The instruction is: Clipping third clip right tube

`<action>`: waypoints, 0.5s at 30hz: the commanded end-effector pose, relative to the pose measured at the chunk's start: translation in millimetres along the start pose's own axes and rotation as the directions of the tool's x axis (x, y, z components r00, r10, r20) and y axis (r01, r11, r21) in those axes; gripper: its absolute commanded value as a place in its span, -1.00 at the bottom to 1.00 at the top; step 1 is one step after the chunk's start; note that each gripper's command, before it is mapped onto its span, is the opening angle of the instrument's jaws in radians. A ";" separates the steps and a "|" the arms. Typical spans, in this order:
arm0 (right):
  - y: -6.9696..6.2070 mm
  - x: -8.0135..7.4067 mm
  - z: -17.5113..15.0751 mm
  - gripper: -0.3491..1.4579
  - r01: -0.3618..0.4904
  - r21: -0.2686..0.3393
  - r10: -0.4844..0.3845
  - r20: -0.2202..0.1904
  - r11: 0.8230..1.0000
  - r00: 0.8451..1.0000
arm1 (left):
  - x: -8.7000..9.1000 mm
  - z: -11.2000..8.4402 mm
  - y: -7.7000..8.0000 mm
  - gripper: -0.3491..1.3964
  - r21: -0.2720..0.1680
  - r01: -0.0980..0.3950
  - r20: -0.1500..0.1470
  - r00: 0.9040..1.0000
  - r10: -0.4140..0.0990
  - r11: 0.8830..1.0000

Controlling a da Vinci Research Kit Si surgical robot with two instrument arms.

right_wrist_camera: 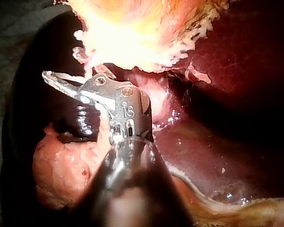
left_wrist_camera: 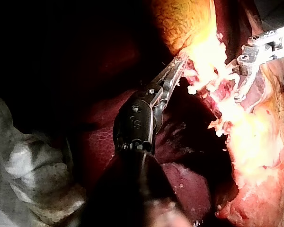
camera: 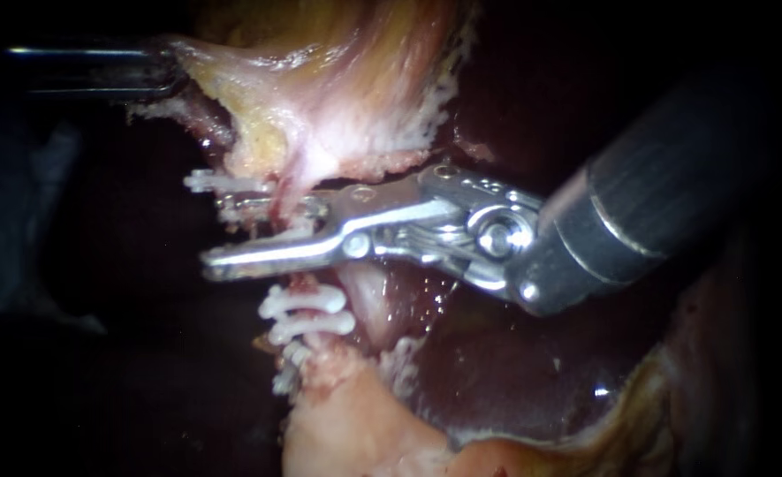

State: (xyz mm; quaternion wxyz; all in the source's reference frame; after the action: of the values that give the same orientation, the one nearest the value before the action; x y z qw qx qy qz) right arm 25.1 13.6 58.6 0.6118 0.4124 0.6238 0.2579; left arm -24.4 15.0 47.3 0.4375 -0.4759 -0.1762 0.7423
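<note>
Nearest me, my right instrument (camera: 216,237) held its pincer open astride the tube (camera: 284,190), above two clips (camera: 307,300). My left instrument (left_wrist_camera: 180,66) pincer gripped the gallbladder (camera: 337,79) edge.

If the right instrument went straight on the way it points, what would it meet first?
The tube that the right instrument straddles; beyond its tip the way looks dark and free, though depth is unclear.

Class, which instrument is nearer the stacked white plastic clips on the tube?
Right. The right instrument sits just above the white plastic clips; the left instrument is far above them.
</note>
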 end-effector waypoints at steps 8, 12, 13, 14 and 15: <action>-0.7 0.3 0.3 -0.07 -0.003 0.001 0.003 -0.003 1.000 1.000 | 0.0 0.0 0.0 -1.00 0.001 0.000 0.000 1.000 0.000 1.000; -2.3 0.6 0.3 -0.08 -0.006 0.031 0.006 0.008 0.999 1.000 | -0.1 -0.1 -0.1 -1.00 0.000 0.000 0.001 1.000 0.000 1.000; -2.7 0.7 0.3 -0.08 -0.007 0.038 0.007 0.010 0.999 1.000 | -0.1 -0.1 -0.1 -1.00 0.000 0.000 0.001 1.000 0.000 1.000; -3.1 0.8 0.2 -0.09 -0.008 0.042 0.007 0.012 0.999 1.000 | -0.1 -0.1 -0.1 -1.00 0.000 0.000 0.001 1.000 0.000 1.000; -3.5 0.9 0.2 -0.09 -0.009 0.049 0.009 0.014 0.999 1.000 | -0.1 -0.1 -0.1 -1.00 0.000 0.000 0.001 1.000 0.000 1.000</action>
State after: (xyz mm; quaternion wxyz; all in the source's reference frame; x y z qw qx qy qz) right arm 24.7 12.5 54.9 0.6042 0.4324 0.6237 0.2427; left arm -24.2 14.9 47.4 0.4378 -0.4752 -0.1763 0.7426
